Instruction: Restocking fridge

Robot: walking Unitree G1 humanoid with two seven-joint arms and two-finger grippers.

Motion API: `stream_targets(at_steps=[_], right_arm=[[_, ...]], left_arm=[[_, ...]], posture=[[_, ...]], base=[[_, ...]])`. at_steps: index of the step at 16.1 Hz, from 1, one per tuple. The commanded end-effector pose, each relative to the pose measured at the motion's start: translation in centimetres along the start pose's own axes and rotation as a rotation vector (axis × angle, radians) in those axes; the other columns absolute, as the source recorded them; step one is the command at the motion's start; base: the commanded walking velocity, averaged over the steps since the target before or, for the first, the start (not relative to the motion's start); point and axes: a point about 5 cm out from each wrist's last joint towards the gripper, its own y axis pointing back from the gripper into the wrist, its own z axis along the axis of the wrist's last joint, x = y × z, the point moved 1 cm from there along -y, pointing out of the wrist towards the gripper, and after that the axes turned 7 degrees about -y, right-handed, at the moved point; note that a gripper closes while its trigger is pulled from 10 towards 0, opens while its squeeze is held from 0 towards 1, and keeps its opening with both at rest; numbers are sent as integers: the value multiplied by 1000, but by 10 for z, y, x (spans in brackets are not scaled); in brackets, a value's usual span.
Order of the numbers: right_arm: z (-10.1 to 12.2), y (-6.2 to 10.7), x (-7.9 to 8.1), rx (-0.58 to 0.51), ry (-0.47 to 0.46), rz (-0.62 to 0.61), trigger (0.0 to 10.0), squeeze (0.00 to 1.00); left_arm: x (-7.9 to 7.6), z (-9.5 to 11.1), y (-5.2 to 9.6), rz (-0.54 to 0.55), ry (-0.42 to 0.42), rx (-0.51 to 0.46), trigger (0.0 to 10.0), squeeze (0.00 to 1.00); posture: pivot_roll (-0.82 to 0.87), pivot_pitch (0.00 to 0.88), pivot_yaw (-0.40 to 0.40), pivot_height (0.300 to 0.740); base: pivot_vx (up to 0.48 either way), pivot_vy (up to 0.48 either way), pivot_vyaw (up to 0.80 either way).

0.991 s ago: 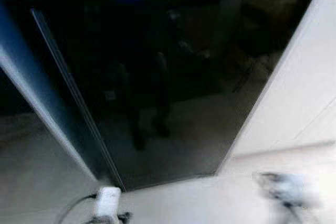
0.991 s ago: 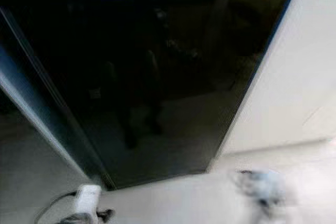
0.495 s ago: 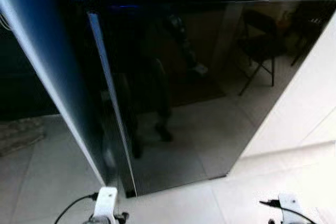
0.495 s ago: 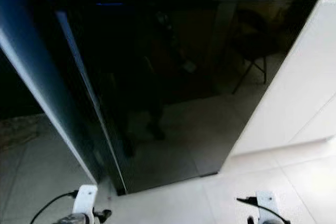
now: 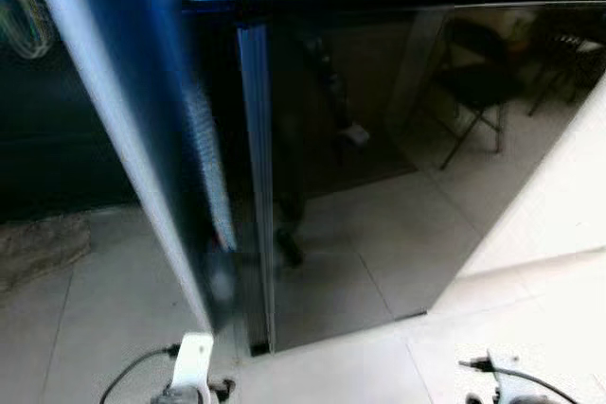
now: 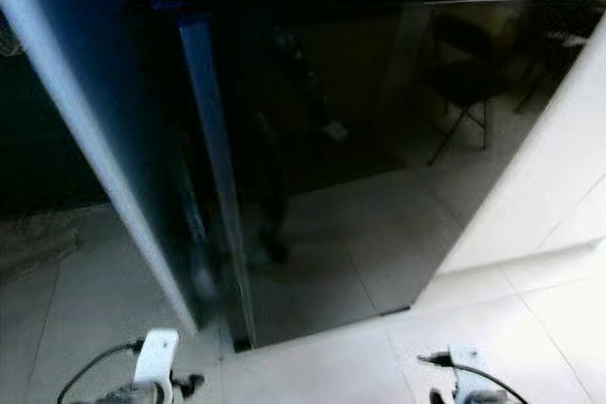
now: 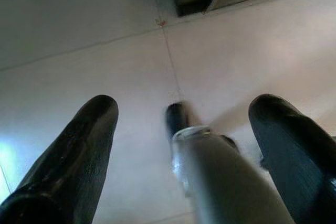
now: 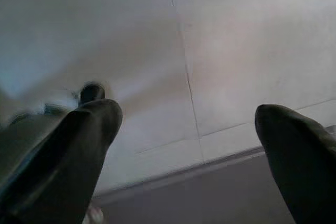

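Left tool (image 7: 181, 145): black fingers (image 7: 79, 156) spread wide, holding nothing, aimed at the pale tiled floor (image 7: 79, 40); the arm is moving. Right tool (image 8: 184, 150): likewise agape and empty. The tall, glossy black fridge (image 5: 379, 139) fills the frame's centre, doors closed, awaiting approach

Fridge (image 5: 360, 167) top cut off by frame; door edge (image 5: 204, 167) blurred; reflections indistinct.
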Motion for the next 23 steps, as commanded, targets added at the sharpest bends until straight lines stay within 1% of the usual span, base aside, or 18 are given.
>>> stream_targets(at_steps=[1,2,6,7,9,13,18,20,23], right_arm=[[6,1,1,1,76,15,10000,0],[8,2,0,-3,141,14,10000,0],[9,0,3,-92,-45,33,10000,0],[9,0,4,-93,-50,36,10000,0],[9,0,4,-93,-45,42,10000,0],[8,0,5,-76,28,61,10000,0],[6,0,6,-74,13,59,10000,0],[4,-1,7,-69,-1,65,10000,0],[3,-1,8,-70,0,70,10000,0]], left_arm=[[1,-8,1,3,9,29,10000,0],[1,-9,1,2,8,31,10000,0],[2,-9,1,3,3,33,10000,0],[2,-9,1,3,2,33,10000,0],[3,-9,1,2,-2,34,10000,0],[3,-10,1,-1,-11,35,10000,0],[3,-12,1,-6,-20,36,10000,0],[3,-13,1,-8,-25,38,10000,0],[4,-14,2,-8,-32,42,10000,0]], posture=[[71,0,-71,740],[71,0,-70,740],[74,0,-66,740],[76,0,-62,740],[76,0,-62,740],[86,0,-53,740],[80,0,-47,740],[79,0,-42,740],[79,0,-36,740]], base=[[-240,300,0],[0,304,0],[0,302,0],[0,304,0],[0,300,0],[0,302,111],[-48,301,691],[-120,304,0],[-160,303,0]])
